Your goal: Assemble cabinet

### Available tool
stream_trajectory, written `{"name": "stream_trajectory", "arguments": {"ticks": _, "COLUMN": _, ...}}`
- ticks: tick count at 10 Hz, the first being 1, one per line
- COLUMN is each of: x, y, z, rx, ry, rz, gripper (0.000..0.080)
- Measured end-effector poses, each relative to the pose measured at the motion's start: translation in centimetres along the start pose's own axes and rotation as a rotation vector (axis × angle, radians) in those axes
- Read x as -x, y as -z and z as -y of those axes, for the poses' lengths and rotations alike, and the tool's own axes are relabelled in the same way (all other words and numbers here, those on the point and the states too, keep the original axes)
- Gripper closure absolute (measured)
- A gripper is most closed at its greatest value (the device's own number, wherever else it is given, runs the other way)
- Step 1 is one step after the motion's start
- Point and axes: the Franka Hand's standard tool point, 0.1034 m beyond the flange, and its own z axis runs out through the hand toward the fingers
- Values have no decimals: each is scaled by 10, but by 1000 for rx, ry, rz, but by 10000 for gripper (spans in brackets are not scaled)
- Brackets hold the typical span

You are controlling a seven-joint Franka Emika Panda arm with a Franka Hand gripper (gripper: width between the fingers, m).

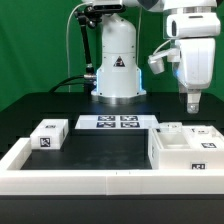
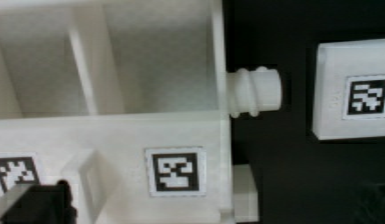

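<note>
The white cabinet body (image 1: pixel 178 157) lies at the exterior view's right, open side up, with a tag on its front. In the wrist view its inner dividers (image 2: pixel 100 90) and two tags show, and a white round knob (image 2: pixel 255 92) sticks out of its side wall. A small white tagged block (image 1: pixel 206 131) lies just beyond it and also shows in the wrist view (image 2: pixel 354 95). Another tagged block (image 1: pixel 48 133) lies at the exterior view's left. My gripper (image 1: pixel 193 102) hangs above the cabinet body, apart from it. Its jaws (image 2: pixel 203 210) stand wide apart with nothing held.
The marker board (image 1: pixel 120 122) lies in front of the robot base (image 1: pixel 117 70). A long white rail (image 1: pixel 60 178) runs along the front and turns up the exterior view's left side. Black table (image 1: pixel 100 148) lies between the parts.
</note>
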Motion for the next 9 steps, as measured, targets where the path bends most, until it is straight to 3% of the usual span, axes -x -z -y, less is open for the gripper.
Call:
{"name": "stream_trajectory", "arguments": {"ticks": 3, "x": 0, "y": -2, "z": 2, "rx": -4, "ry": 0, "rz": 1, "gripper": 3}}
{"name": "stream_trajectory", "arguments": {"ticks": 4, "x": -3, "y": -4, "z": 13, "rx": 14, "ry": -18, "rz": -11, "gripper": 3}}
{"name": "stream_trajectory", "arguments": {"ticks": 6, "x": -3, "y": -11, "z": 45, "rx": 6, "ry": 0, "rz": -14, "gripper": 3}}
{"name": "stream_trajectory", "arguments": {"ticks": 8, "x": -2, "y": -17, "z": 63, "rx": 5, "ry": 6, "rz": -20, "gripper": 3}}
{"name": "stream_trajectory", "arguments": {"ticks": 9, "x": -2, "y": -17, "z": 62, "rx": 3, "ry": 5, "rz": -19, "gripper": 3}}
